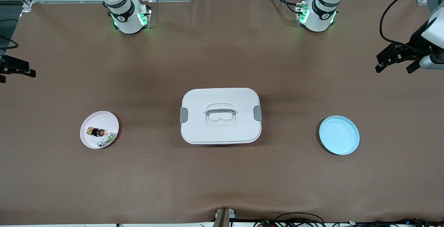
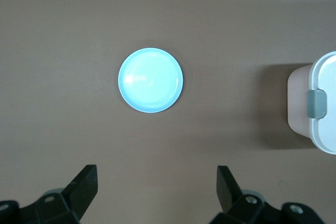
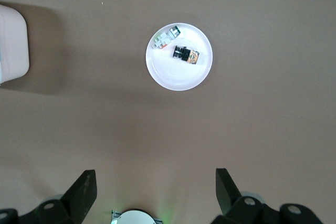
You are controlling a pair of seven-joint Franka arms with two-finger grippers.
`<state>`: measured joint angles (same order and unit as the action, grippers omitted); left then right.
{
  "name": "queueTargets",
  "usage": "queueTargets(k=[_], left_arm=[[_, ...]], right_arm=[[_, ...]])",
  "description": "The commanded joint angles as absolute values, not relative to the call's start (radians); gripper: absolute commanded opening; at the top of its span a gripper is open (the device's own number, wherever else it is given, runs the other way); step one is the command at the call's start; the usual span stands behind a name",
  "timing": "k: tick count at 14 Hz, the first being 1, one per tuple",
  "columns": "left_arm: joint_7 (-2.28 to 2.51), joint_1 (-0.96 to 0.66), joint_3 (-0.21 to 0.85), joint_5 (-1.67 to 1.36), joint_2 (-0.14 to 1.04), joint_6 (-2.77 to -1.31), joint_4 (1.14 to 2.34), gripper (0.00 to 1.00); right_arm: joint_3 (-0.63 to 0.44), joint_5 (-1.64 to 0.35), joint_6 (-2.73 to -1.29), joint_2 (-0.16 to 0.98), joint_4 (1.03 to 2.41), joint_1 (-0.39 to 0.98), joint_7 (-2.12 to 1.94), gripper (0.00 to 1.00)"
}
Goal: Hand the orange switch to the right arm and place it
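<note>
The orange switch (image 1: 99, 132) lies on its side on a pale pink plate (image 1: 91, 140) toward the right arm's end of the table, its round orange face turned toward a small green-and-white part (image 1: 105, 139) that shares the plate and lies just beside it, nearer the front camera; in the right wrist view the switch (image 3: 186, 54) shows as a stubby black body near the middle of the plate (image 3: 178, 80), with the green-and-white part (image 3: 165, 39) close to the rim; a white lidded box (image 1: 220, 115) with grey side latches and a recessed handle sits in the middle of the brown table (image 1: 222, 185); a light blue plate (image 1: 339, 135) rests toward the left arm's end of the table, well apart from the box, and nothing lies on it; the left gripper (image 1: 395, 65) hangs in the air at the edge of the table at the left arm's end, its fingers spread wide and holding nothing, and its wrist view looks straight down on the blue plate (image 2: 150, 80) between the two parted fingers (image 2: 84, 184); the right gripper (image 3: 152, 190) waits high over the table at the right arm's end, fingers likewise spread wide and empty, with the pink plate and the switch in sight below it.
</note>
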<state>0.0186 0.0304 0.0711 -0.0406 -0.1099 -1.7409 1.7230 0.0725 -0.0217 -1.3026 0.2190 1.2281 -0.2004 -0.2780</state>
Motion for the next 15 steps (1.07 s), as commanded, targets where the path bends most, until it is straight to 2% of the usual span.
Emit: queueTargets(k=[1,5,11,15], left_arm=[[0.028,0.032,0.077,-0.023,-0.087,-1.712,1.683,1.0],[0.026,0.032,0.077,-0.023,-0.087,-1.712,1.684,1.0],[0.026,0.032,0.077,-0.023,-0.087,-1.712,1.684,1.0],[0.026,0.032,0.077,-0.023,-0.087,-1.712,1.684,1.0]], right_arm=[[0.084,-0.028,-1.287,0.215,1.21,-0.195,-0.215,1.0],[0.086,0.014,-1.285,0.195,1.212,-0.114,-0.049,1.0],[0.081,0.002,-1.299,0.16,1.244,-0.123,-0.049,1.0],[0.08,0.002,-1.342,0.114,1.324,-0.123,-0.049,1.0]])
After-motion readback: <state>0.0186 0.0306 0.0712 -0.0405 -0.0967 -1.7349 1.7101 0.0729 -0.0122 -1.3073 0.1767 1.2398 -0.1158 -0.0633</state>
